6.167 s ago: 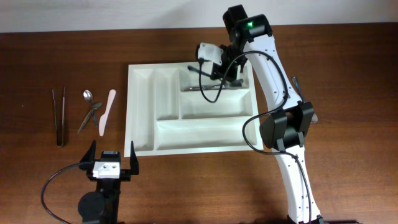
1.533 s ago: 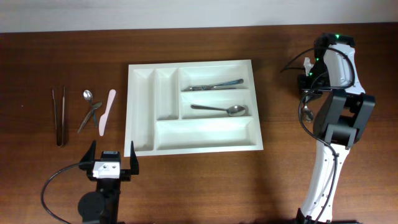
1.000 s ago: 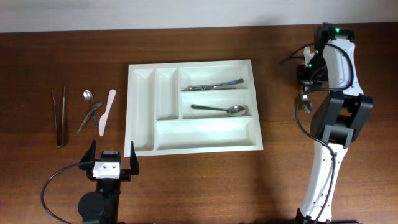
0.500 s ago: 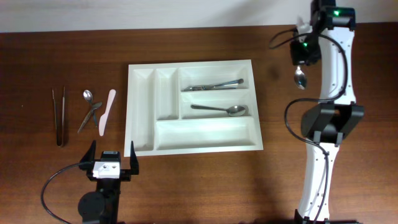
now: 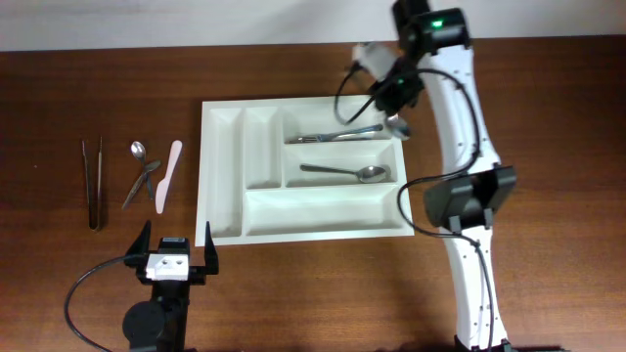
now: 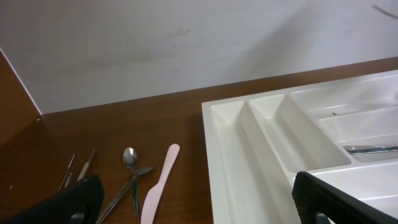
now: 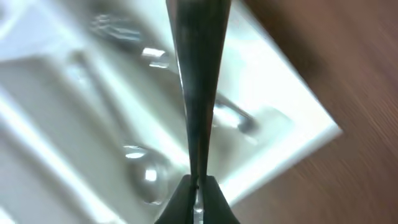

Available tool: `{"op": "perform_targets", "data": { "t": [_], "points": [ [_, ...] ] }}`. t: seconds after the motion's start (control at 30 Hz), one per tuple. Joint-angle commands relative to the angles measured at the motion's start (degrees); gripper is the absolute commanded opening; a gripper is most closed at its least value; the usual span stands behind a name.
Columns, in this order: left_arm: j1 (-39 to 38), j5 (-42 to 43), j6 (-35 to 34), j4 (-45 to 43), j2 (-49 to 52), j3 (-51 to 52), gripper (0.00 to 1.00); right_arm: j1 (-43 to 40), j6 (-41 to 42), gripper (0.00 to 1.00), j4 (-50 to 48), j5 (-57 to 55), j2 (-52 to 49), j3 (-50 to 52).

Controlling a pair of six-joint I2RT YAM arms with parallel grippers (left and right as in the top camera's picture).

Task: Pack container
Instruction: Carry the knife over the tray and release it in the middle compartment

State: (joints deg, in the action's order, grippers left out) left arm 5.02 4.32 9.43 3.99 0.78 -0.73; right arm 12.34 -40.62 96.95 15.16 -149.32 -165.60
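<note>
Right claw (image 5: 389, 96) swung in from tabletop (image 5: 567, 244) right of tray (image 5: 323, 210), clamped tight on spoon (image 5: 397, 126). Spoon hung over tray's top-right corner. We judged drop-off near. Left claw (image 5: 176, 256) gaped wide, empty, below tray's near-left corner.

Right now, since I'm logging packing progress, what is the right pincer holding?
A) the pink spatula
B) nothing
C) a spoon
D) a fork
C: the right pincer is clamped on a spoon, whose bowl shows at the far right corner of the white tray.
</note>
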Motion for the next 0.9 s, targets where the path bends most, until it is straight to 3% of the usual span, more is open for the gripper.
{"op": "perform_targets", "data": {
  "t": [0.0,0.33,0.5,0.73,0.77,0.8,0.83,0.87],
  "points": [
    [0.31,0.83,0.55,0.15,-0.48,0.22,0.99,1.66,-12.61,0.04,0.39,6.08,-0.22,0.11],
    [0.31,0.83,0.55,0.15,-0.48,0.22,0.99,5.20,-23.41,0.04,0.39,6.10,-0.22,10.21],
    [0.31,0.83,0.55,0.17,-0.48,0.22,0.99,6.05,-24.57,0.04,0.39,6.05,-0.22,17.22],
    [0.31,0.83,0.55,0.15,-0.48,0.22,0.99,6.08,-24.55,0.04,0.33,6.08,-0.22,18.47],
    [0.31,0.83,0.55,0.15,-0.48,0.22,0.99,6.03,-24.52,0.06,0.22,6.10,-0.22,18.47],
    [0.31,0.83,0.55,0.15,-0.48,0.22,0.99,6.03,-24.50,0.14,0.26,6.21,-0.22,18.47],
    [0.31,0.83,0.55,0.15,-0.48,0.22,0.99,6.03,-24.50,0.30,0.26,6.32,-0.22,18.47],
    [0.31,0.83,0.55,0.15,-0.48,0.22,0.99,6.03,-24.50,0.35,0.22,6.34,-0.22,18.47]
  ]
}}
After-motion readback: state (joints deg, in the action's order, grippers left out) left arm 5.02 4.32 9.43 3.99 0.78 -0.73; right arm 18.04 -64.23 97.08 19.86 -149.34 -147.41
